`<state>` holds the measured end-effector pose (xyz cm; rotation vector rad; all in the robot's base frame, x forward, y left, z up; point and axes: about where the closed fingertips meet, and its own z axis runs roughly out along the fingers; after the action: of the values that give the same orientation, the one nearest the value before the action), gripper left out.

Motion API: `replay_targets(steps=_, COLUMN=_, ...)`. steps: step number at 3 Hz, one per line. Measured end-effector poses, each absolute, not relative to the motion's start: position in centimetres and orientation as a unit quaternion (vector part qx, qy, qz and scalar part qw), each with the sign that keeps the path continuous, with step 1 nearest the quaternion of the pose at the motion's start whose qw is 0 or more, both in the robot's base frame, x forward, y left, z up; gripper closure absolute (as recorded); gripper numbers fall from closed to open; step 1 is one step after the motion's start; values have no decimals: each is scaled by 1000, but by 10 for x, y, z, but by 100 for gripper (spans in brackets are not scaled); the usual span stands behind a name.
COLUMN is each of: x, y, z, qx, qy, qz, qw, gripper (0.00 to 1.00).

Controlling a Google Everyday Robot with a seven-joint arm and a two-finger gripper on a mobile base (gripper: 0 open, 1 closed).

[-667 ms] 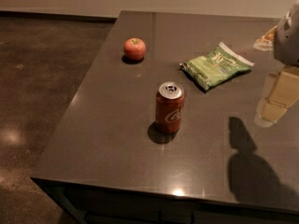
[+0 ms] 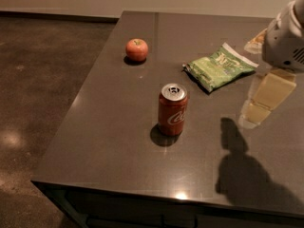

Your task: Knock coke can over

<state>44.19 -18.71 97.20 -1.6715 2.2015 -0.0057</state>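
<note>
The coke can [image 2: 172, 109] stands upright near the middle of the dark table [image 2: 109, 141]; it is red with white script and a silver top. My gripper [image 2: 252, 115] hangs at the right side of the view, pale yellow fingers pointing down under a white wrist housing [image 2: 285, 39]. It is to the right of the can, well apart from it and well above the table. Its shadow falls on the table at the front right.
A red apple [image 2: 137, 50] sits at the back left of the table. A green snack bag [image 2: 218, 66] lies behind the can, toward the right. One of my gripper's fingers is partly hidden behind the wrist. The table's left and front edges drop to a brown floor.
The gripper has moved a little to the left, toward the can. The can, apple and bag have not moved.
</note>
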Motion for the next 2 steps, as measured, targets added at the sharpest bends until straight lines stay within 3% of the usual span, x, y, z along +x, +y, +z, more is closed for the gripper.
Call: replay_targets(steps=2, x=442, y=-117, z=946, qx=-575, qy=771, qz=90, qw=258, gripper=0)
